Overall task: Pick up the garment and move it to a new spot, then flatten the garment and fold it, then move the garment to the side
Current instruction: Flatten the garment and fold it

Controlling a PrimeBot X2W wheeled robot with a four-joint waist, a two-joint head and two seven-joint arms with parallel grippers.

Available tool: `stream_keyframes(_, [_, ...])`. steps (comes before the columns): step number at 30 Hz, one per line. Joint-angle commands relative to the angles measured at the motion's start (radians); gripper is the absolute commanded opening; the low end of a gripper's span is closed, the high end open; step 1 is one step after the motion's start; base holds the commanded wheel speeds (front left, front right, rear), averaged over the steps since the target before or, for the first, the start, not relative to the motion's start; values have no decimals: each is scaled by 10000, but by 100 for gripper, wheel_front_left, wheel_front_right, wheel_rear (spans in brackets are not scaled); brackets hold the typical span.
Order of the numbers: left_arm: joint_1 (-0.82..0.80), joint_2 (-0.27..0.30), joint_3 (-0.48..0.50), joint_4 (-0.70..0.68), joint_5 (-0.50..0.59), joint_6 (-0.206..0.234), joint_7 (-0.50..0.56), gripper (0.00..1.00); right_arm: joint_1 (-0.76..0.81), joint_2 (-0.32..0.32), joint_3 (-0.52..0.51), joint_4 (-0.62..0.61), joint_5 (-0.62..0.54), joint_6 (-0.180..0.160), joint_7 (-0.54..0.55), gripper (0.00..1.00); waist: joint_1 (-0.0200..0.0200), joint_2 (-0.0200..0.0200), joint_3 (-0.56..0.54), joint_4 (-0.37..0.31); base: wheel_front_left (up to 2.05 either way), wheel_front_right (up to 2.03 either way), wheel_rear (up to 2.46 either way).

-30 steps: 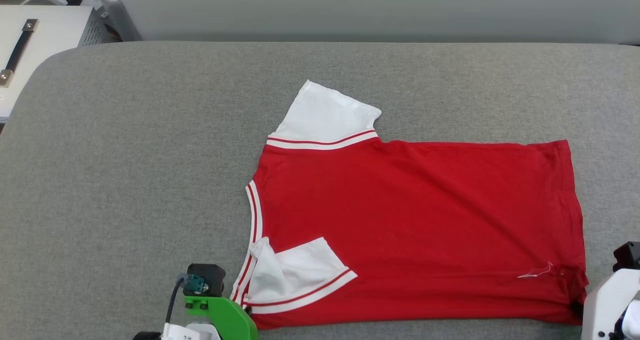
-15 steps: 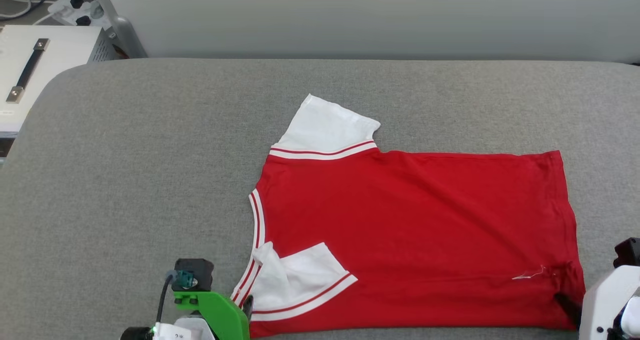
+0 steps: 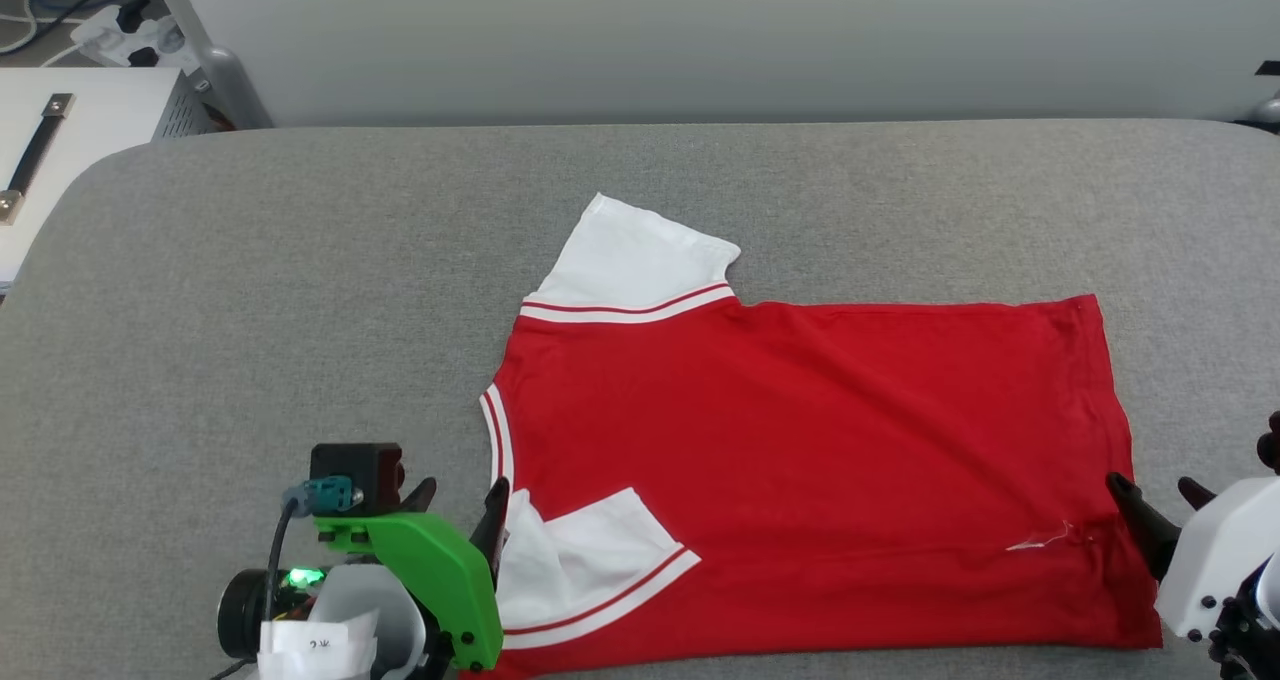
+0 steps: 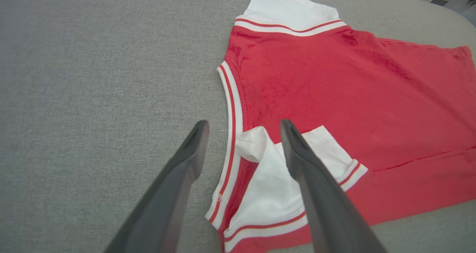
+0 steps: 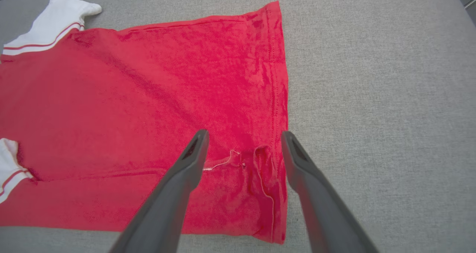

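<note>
In the head view, the garment (image 3: 800, 440) lies spread on the grey surface (image 3: 250, 310), right of centre, with the collar toward the left of the frame and the hem toward the right. One white sleeve juts out at upper centre. The other sleeve (image 3: 590, 550) is folded in over the red body at lower centre. My left gripper (image 3: 462, 490) sits at lower left beside the collar with its fingers spread wide. My right gripper (image 3: 1152, 485) sits at lower right by the hem corner, equally wide. Neither holds any cloth.

In the left wrist view, the open fingers straddle the striped neck trim (image 4: 232, 108) and the bunched tip of the folded sleeve. If I close here I could pinch trim and sleeve together, and the next fold would then drag that lump crooked.

In the right wrist view, the open fingers frame a puckered hem corner (image 5: 264, 160) with a loose white thread (image 5: 219, 163) beside it. With the corner that rumpled, I might catch only the top layer and the layers would slide apart. Uneven pulls from the two ends would skew the whole shirt.
</note>
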Motion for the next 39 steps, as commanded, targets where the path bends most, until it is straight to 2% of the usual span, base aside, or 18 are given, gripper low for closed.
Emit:
stream_keyframes(1, [-311, 25, -17, -31, 17, -53, 91, 100, -181, 185, 26, -123, 128, -9, -15, 100, 0, 0, 160, -190, 0, 0, 0])
stream_keyframes(3, [-653, 55, -109, 18, 54, -206, 332, 100, -250, 307, 64, -236, 159, -9, -3, 100, 0, 0, 285, -328, 0, 0, 0])
stream_keyframes(4, [-1393, 31, -266, 118, -20, -523, 970, 100, -277, 345, 141, -415, 155, -9, 31, 100, 0, 0, 579, -518, 0, 0, 0])
stream_keyframes(12, [-4970, 56, -341, 1233, -252, -1754, 3419, 100, -880, 366, 612, -1124, 315, -9, 119, 100, 0, 0, 2005, -1268, 0, 0, 0])
stream_keyframes(13, [-6495, -93, -252, 2042, -395, -2136, 4318, 100, -1232, 317, 824, -1383, 376, -9, 80, 100, 0, 0, 2631, -1532, 0, 0, 0])
stream_keyframes(19, [-8777, -365, -141, 4011, -592, -2610, 5649, 100, -1896, 270, 1258, -1622, 512, -9, -101, 100, 0, 0, 3578, -1991, 0, 0, 0])
stream_keyframes(27, [-10198, -734, 0, 6346, -808, -2936, 6209, 100, -2434, 187, 1634, -1454, 637, -9, -458, 100, 0, 0, 4318, -2447, 0, 0, 0])
stream_keyframes(36, [-10697, -677, -80, 7982, -538, -3548, 5564, 100, -2645, 173, 1794, -1163, 724, -9, -724, 100, 0, 0, 4669, -2713, 0, 0, 0])
stream_keyframes(39, [-10747, -816, -5, 8326, -644, -3667, 5372, 100, -2641, 143, 1806, -1132, 744, -9, -777, 100, 0, 0, 4743, -2723, 0, 0, 0])
